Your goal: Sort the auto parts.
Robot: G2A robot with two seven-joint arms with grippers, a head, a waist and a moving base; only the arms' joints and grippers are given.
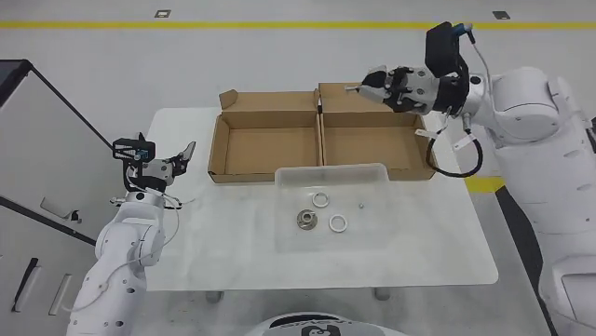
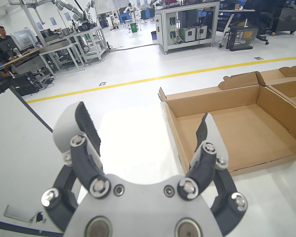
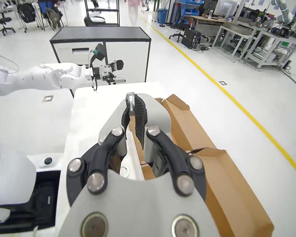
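Evidently mid-transfer, the right claw (image 3: pixel 132 107), closed on a silver threaded metal bolt (image 3: pixel 131 104), hung over the far rim of the right-hand brown cardboard box (image 1: pixel 368 145), so lowering and release seemed due next, while the left claw (image 2: pixel 144 110) stood wide open, empty.

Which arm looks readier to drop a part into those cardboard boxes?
Probably the right arm. The right claw is shut on a bolt and hangs above the far edge of the right cardboard box. The left claw is open and empty near the left edge of the table.
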